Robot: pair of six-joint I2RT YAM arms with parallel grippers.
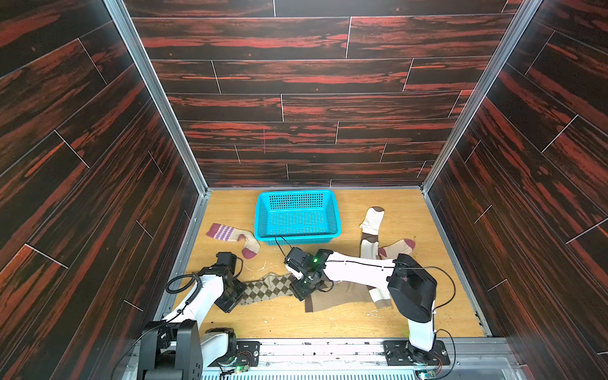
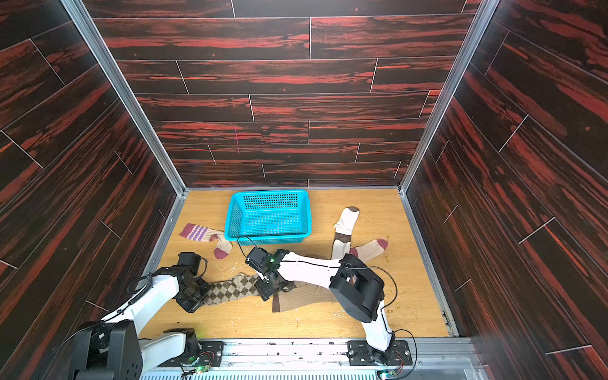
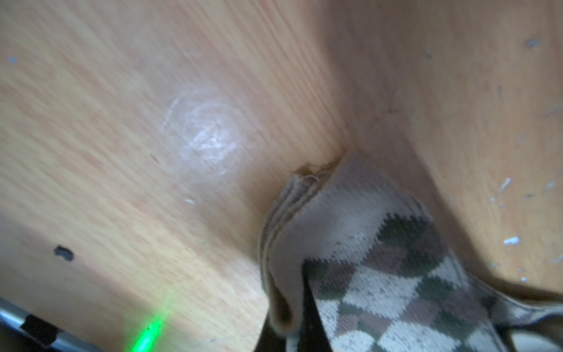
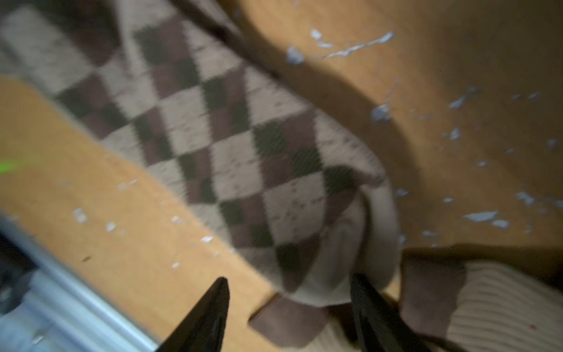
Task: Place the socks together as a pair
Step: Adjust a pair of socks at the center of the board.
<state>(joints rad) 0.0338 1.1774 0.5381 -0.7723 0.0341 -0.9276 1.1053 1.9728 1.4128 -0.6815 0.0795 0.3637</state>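
Wooden table (image 1: 296, 324) holds the argyle sock (image 1: 263, 291) at 6 o'clock from the basket (image 1: 296, 201), cuff pinched in the left claw (image 3: 286, 323); the right claw (image 4: 289, 294) stands open over its toe. Closing there may also catch the ribbed sock (image 1: 335, 297) touching at 3 o'clock, mixing pairs.

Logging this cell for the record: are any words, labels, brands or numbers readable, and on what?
None can be read.
Blue basket: no label visible.
Argyle sock, striped sock: patterns only, no lettering.
Circuit board at the arm base: any print is too small to read.
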